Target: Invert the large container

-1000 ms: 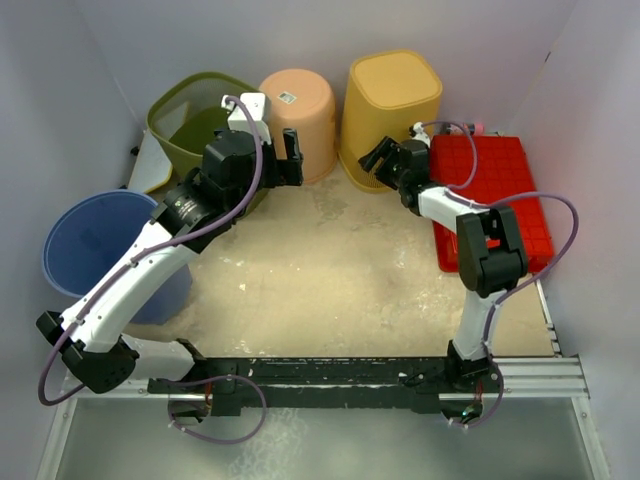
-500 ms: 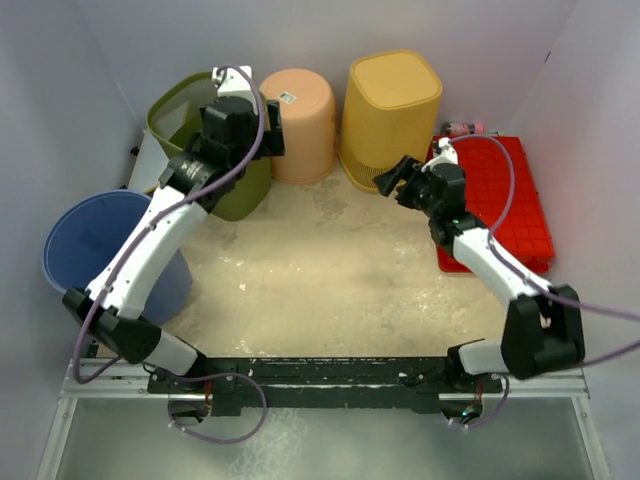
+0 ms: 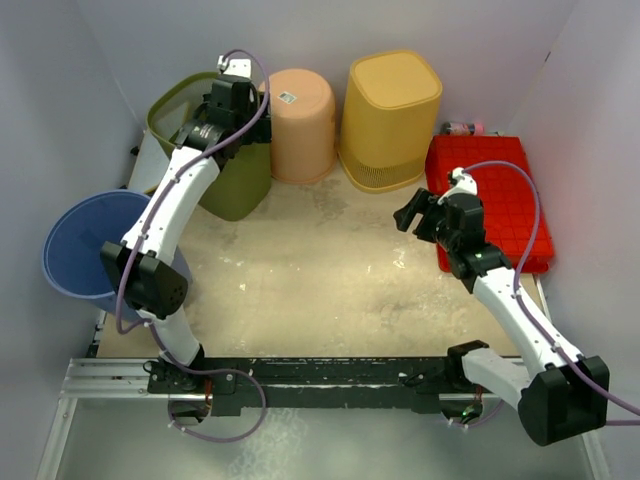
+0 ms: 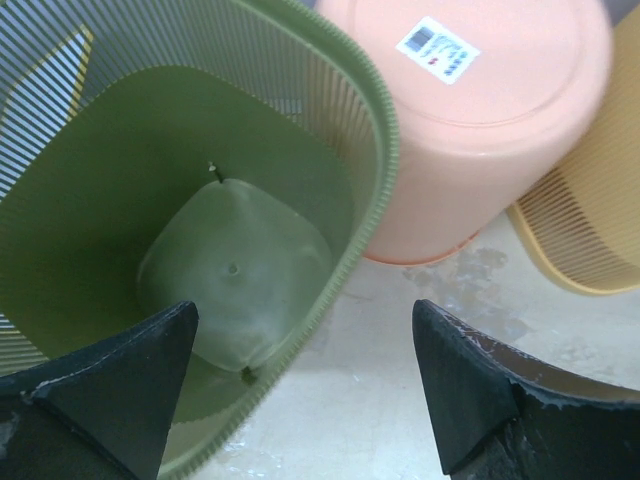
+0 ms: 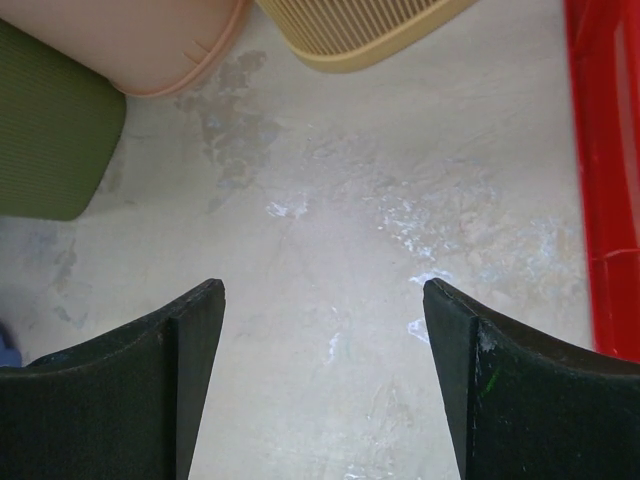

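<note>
The large container (image 3: 238, 188) is an olive-green ribbed bin standing upright at the back left, mouth up, and its inside is empty (image 4: 210, 210). My left gripper (image 3: 240, 110) hovers open just above its right rim. In the left wrist view that rim (image 4: 372, 190) runs between the spread fingers of my left gripper (image 4: 305, 310), and nothing touches it. My right gripper (image 3: 408, 214) hangs open over bare floor right of centre, well away from the bin. In the right wrist view my right gripper (image 5: 322, 290) has only floor between its fingers.
A peach bucket (image 3: 300, 120) and a yellow ribbed bin (image 3: 392, 110) stand upside down along the back wall, the peach one touching the green bin. A blue bucket (image 3: 80, 250) sits at the left by my left arm. A red crate (image 3: 500, 190) lies at the right.
My left arm swung back and left, from in front of the peach bucket to over the green bin's rim. My right arm drew away from the yellow bin toward the near side.
</note>
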Tool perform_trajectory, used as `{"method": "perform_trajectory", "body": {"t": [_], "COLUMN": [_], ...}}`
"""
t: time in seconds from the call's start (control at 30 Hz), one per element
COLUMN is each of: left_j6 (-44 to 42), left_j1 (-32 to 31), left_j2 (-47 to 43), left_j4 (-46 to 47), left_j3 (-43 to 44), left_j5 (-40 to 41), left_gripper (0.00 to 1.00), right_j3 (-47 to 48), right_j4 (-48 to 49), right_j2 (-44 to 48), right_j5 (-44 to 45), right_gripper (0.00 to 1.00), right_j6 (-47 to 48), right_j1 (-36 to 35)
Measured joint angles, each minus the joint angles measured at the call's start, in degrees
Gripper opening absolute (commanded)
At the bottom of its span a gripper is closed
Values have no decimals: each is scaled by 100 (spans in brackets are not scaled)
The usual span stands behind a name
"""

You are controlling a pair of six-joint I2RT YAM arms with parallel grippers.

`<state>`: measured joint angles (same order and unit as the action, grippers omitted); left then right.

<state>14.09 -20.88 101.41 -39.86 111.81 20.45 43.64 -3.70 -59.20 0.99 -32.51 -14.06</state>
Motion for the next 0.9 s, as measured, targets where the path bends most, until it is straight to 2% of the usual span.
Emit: {"method": "perform_trajectory", "body": {"t": [0.07,0.23,0.37,0.43,0.6,0.7,0.9], "left_j6": [-15,4,-15,17,127,225,793], "left_j1": [96,101,90,66,-136,-601,-1834], "left_j2": [94,37,-181,-282,-603,-662,-671], "left_j4": [-142,-278,-313,-332,-717,-839,-535], "left_j3": [4,-146,-308,-341,-337,-284,-269], "left_j5": [-116,-341,-584,-706,-850,-1008,-1838], "left_gripper": [62,23,3,0,0,0,0], "right_j3": [0,11,76,144,354,470,647], "right_j4": [-125,-363,-431,-470,-597,-704,-1073], "right_j2": [59,74,72,72,74,85,251], "right_j5": [107,260,302,315,442,581,1217], "right_gripper": [82,82,82,82,82,82,90], "right_j6": [46,125,146,162,210,271,378], "right_j1": [0,0,0,0,0,0,-2]}}
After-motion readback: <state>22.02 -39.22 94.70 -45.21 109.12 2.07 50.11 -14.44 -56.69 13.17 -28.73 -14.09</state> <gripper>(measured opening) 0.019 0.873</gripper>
